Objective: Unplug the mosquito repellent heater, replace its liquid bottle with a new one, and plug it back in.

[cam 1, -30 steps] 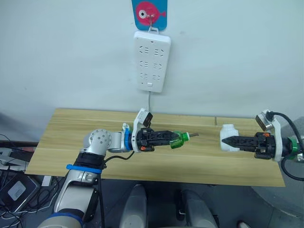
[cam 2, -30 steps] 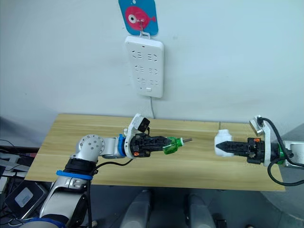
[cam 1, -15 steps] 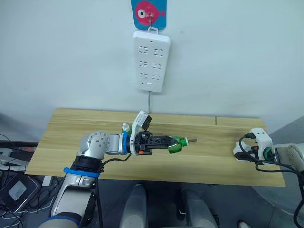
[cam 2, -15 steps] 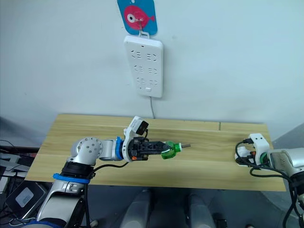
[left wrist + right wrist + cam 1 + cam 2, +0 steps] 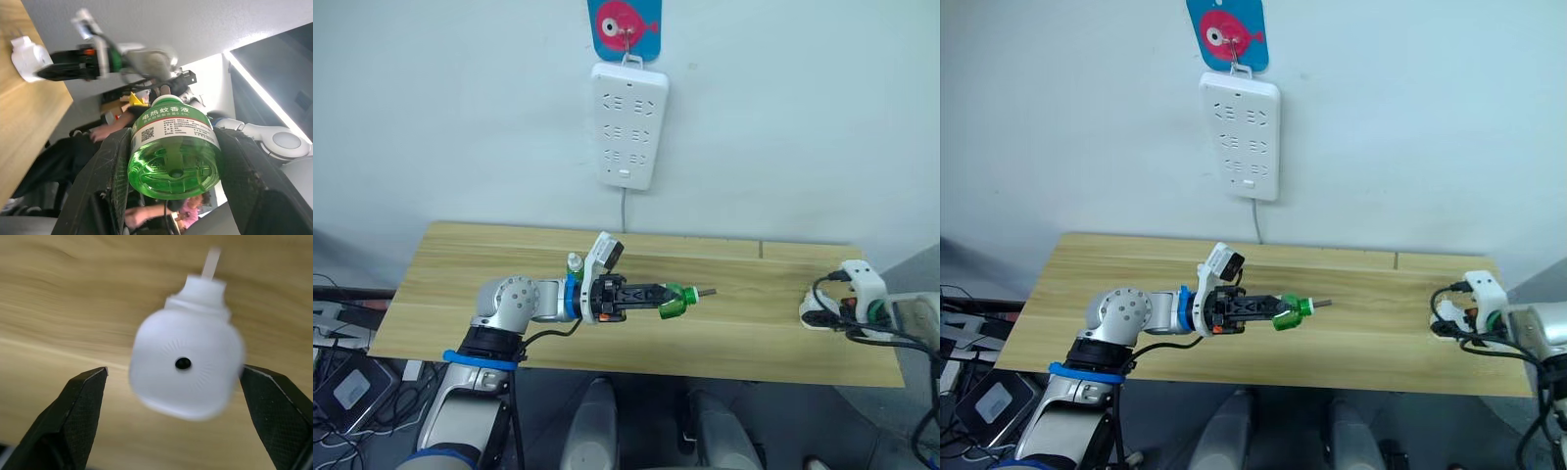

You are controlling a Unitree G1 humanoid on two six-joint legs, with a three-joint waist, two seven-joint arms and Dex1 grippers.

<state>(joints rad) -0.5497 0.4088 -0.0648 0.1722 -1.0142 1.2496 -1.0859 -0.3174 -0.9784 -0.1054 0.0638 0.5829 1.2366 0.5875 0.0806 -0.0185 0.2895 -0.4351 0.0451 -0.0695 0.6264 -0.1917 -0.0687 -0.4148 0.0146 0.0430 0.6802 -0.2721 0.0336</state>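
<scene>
Left wrist view shows my left gripper clamped on the green liquid bottle, one black finger pressed to each side of it; from the head camera I see that bottle held level above the middle of the wooden table, its wick pointing toward my right arm; a second small bottle with a white cap stands on the table just behind my left wrist; which of the two is the new one I cannot tell.

Right wrist view looks down on the mosquito repellent heater, which lies on the table with a neck and a thin white stem at its far end; my right gripper stands wide, its two fingertips flanking the heater with bare wood showing on either side, so it holds nothing; in the head views the heater rests at the right end of the table, close by my right wrist.

I judge the heater already unplugged, since the power strip on the wall carries no plug, and the bottle swap is the step in hand; next I would need to leave the heater on the table, move my right gripper to the green bottle, and take it from my left gripper; the fit looks narrow, so alignment matters more than speed.
</scene>
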